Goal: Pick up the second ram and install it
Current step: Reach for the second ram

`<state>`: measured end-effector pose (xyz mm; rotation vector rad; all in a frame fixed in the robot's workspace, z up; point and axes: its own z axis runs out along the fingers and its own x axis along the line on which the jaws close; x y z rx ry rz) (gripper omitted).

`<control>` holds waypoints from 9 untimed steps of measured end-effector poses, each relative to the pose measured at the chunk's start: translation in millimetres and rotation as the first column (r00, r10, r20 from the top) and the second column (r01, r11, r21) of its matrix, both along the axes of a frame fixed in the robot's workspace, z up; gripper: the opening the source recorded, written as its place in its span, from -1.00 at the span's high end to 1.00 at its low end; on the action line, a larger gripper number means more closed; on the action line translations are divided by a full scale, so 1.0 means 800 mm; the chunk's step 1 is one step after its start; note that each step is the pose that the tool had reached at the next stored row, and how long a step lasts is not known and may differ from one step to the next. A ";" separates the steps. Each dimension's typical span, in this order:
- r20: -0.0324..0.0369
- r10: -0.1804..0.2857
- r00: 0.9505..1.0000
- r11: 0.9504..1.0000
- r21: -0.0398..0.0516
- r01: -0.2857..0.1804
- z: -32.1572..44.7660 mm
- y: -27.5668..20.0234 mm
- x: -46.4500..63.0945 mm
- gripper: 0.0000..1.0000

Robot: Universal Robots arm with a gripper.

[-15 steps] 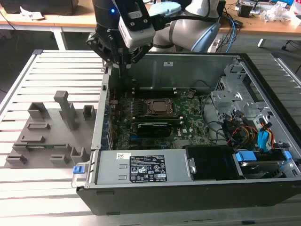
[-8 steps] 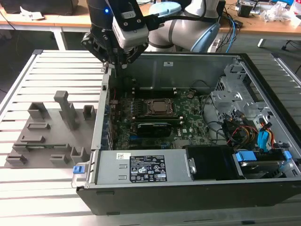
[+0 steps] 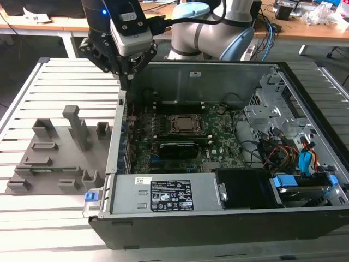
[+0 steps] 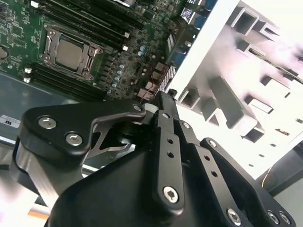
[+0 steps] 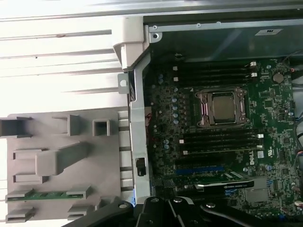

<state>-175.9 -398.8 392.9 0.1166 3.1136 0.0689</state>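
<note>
We note a robotics lab or electronics workshop. A slatted metal worktop point(image 3: 71, 82) carries an opened desktop computer case point(image 3: 218, 229) beside a grey plastic fixture plate point(image 3: 60, 158), and a robot arm point(image 3: 210, 30) stands just behind the case. Along the back we see wooden desks point(image 3: 49, 24) strewn with cables point(image 3: 267, 33) and small gear, test-bench fashion.

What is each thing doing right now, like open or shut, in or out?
gripper: shut, holding nothing, hovering by the case's edge.
second ram: lying in the grey fixture, not picked up.
computer case: open, side cover off, insides showing.
processor socket: frame closed down around the chip.
</note>
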 end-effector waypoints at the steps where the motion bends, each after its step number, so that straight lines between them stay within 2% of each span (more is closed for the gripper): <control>1: 0.000 0.000 1.000 1.000 0.000 0.000 0.0000 0.0000 -0.001 0.79; 4: 0.000 0.000 1.000 1.000 0.000 0.000 -0.0001 0.0000 -0.008 0.79; 9: 0.000 0.000 1.000 1.000 0.000 0.000 -0.0002 0.0000 -0.027 0.79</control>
